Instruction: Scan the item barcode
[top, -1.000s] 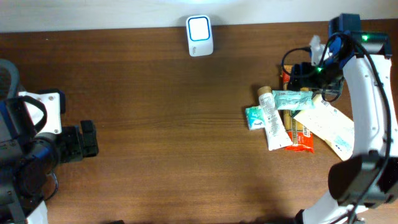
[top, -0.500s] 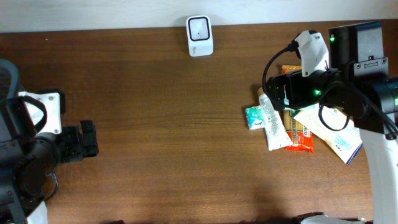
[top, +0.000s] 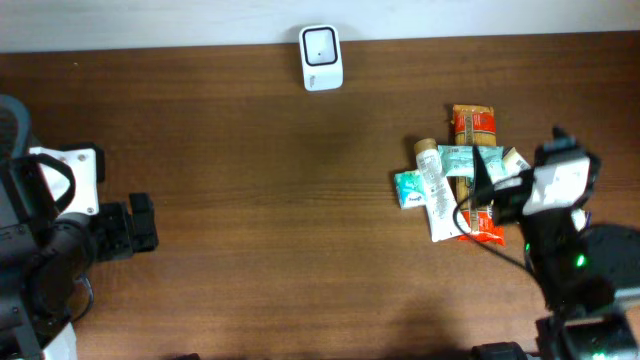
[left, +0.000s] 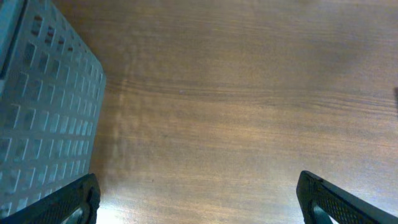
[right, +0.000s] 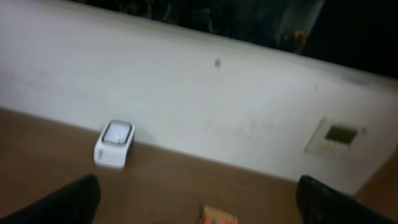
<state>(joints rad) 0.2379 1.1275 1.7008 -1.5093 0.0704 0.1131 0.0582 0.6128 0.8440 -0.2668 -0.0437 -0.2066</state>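
The pile of packets (top: 445, 180) lies at the table's right side. In it a white tube (top: 437, 195) lies beside a red-and-yellow packet, and the right arm covers the pile's right edge. The barcode scanner (top: 320, 58) stands well apart at the back edge, against the white wall (right: 186, 93). Bare wooden table (top: 250, 200) stretches between them and leftward. The right gripper (right: 199, 199) is spread wide and empty, facing the scanner. The left gripper (left: 199, 202) is spread too, over bare wood beside a perforated bin (left: 43, 112).

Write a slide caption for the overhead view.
Barcode scanner at the table's far edge, packaged items piled right, left arm and right arm flanking.
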